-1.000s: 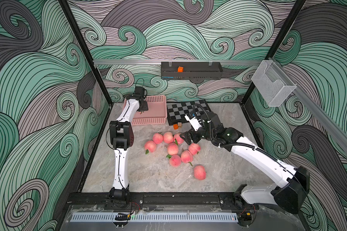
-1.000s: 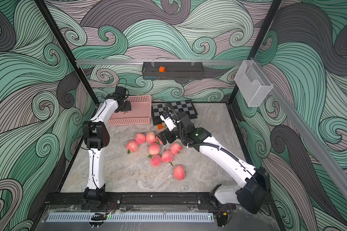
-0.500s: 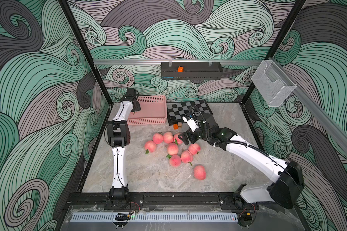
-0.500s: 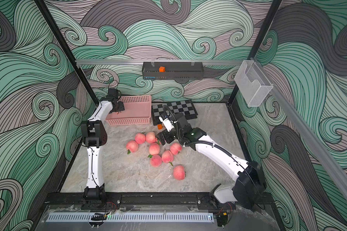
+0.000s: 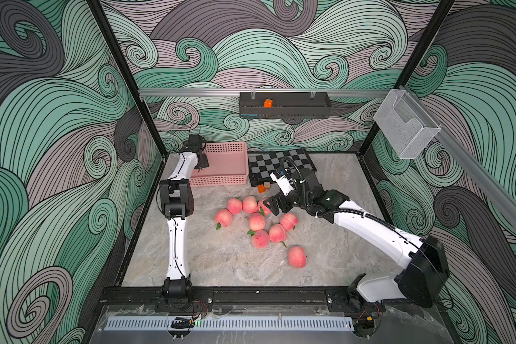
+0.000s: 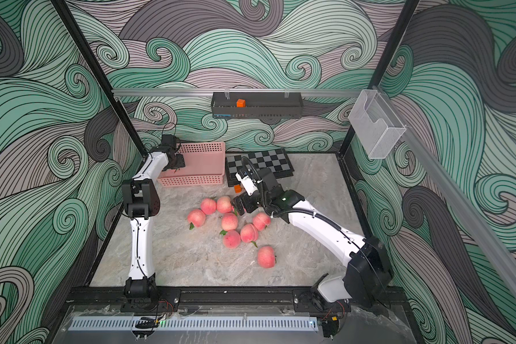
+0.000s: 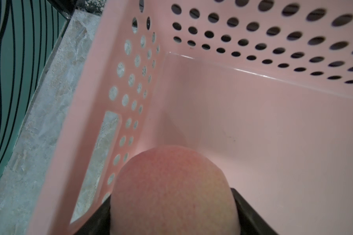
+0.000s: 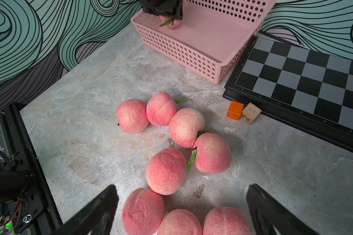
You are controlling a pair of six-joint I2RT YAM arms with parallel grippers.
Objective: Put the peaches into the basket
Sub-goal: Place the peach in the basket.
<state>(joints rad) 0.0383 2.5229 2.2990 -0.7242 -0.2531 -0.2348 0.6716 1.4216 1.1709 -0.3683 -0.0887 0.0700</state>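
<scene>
The left end effector point(image 5: 202, 163) pinches one peach point(image 7: 171, 189) just over the pink basket point(image 5: 221, 180) floor, beside its end wall. The right end effector point(image 5: 273, 205), spread wide, hovers above the loose peaches point(image 5: 256, 222) on the tabletop point(image 5: 221, 262).

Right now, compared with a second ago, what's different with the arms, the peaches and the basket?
The left pincer, shut on a peach, has swung over the basket toward its end by the side wall. The right arm has drawn in slightly, while the right pincer stays open over the loose peaches. Loose peaches, basket and chessboard have not moved.
</scene>
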